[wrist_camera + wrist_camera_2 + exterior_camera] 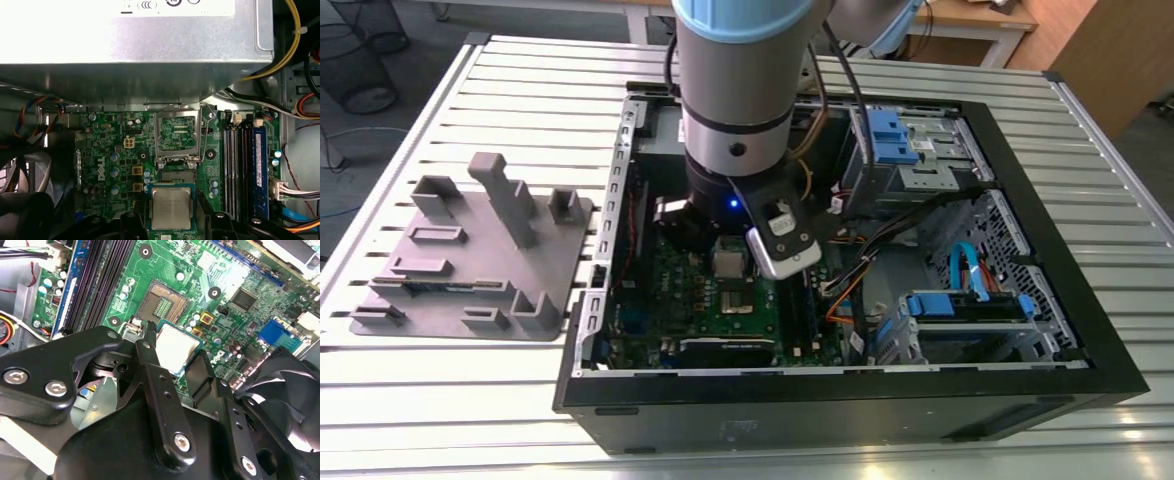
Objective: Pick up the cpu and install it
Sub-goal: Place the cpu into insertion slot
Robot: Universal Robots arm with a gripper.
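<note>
Noted: gripper (176,351) clamped on the cpu (171,208) by its edges, chip held flat above the motherboard (110,150), near the open socket (162,302). I judged this kept it level for seating.

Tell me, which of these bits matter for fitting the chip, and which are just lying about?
In the job: cpu; gripper, shut on it; open socket.
Just there: power supply; memory slots; fan; grey tray.

White logo (101,168) on motherboard (95,131), certification marks (148,5) on power-supply label (210,7)
</note>
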